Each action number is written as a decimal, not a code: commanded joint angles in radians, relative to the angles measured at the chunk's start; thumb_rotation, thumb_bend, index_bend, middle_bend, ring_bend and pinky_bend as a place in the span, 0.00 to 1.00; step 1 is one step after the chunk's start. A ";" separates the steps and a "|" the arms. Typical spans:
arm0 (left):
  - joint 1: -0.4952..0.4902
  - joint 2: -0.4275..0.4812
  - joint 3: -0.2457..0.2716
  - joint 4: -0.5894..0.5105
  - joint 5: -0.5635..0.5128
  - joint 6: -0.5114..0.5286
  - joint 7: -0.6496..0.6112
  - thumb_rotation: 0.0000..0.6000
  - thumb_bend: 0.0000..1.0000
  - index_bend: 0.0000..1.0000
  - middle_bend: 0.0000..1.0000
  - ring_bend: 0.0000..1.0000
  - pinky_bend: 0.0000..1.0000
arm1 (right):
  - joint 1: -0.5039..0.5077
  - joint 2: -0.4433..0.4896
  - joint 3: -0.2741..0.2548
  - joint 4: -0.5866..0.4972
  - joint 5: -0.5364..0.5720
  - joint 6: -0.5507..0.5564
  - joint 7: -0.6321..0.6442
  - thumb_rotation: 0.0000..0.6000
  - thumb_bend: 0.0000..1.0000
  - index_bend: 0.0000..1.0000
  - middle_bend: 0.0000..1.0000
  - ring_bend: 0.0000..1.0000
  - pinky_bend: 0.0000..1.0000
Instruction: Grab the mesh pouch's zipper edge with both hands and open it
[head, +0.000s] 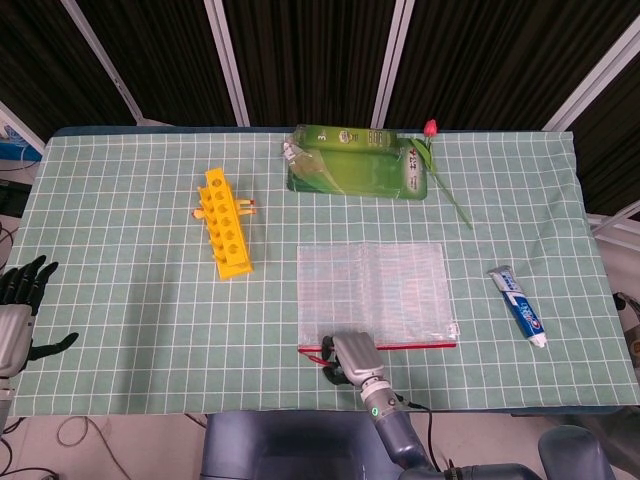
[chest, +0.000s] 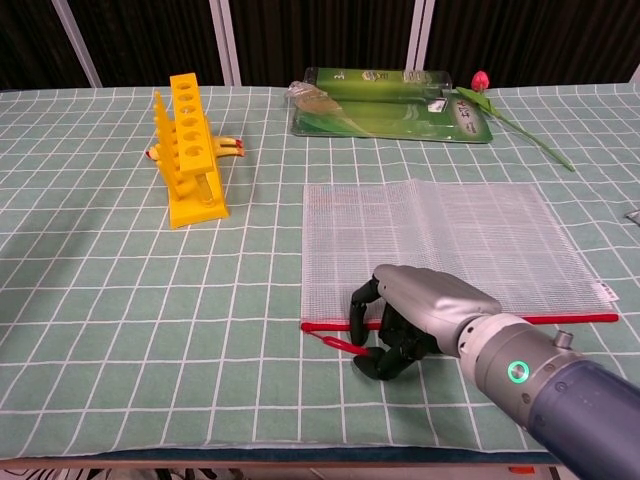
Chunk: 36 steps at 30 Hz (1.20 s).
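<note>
Surface: covered by a green cloth with a white grid, filling most of both views.

Mesh pouch: lies flat, right of centre in the head view. Clear mesh body, red zipper edge along its near side, running left to right. A thin red pull cord trails off the lower-left corner of the pouch.

Green package: flat, at the top centre of the frame, beyond the pouch and well apart from it.

Right hand: at the bottom centre of the head view, on the left end of the zipper edge. Fingers curled down over the red strip, dark fingertips pointing toward the surface. Whether they actually pinch the strip cannot be told; the palm hides the contact.

Left hand: at the lower-left edge of the head view, fingers over the left edge of the surface, far from the pouch. Fingers spread apart, holding nothing. Not seen in the chest view.

Yellow rack: stands upright with a row of holes, left of the pouch, mid-frame.

Flower: pink bud at the right end of the package, green stem slanting toward the lower right.

Toothpaste tube: lies right of the pouch, near the right edge of the head view.
</note>
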 joint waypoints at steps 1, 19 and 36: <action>0.000 0.000 0.000 0.000 0.000 -0.001 0.001 1.00 0.02 0.00 0.00 0.00 0.00 | -0.002 0.000 -0.001 0.001 0.001 -0.001 0.000 1.00 0.46 0.56 1.00 1.00 0.98; 0.000 0.000 -0.001 -0.003 -0.005 -0.002 0.006 1.00 0.02 0.00 0.00 0.00 0.00 | -0.011 0.001 0.011 -0.002 -0.021 -0.001 0.017 1.00 0.57 0.61 1.00 1.00 0.98; -0.031 0.012 -0.015 -0.038 -0.019 -0.042 0.039 1.00 0.02 0.00 0.00 0.00 0.00 | 0.043 0.132 0.137 -0.144 -0.044 0.035 -0.052 1.00 0.64 0.65 1.00 1.00 0.98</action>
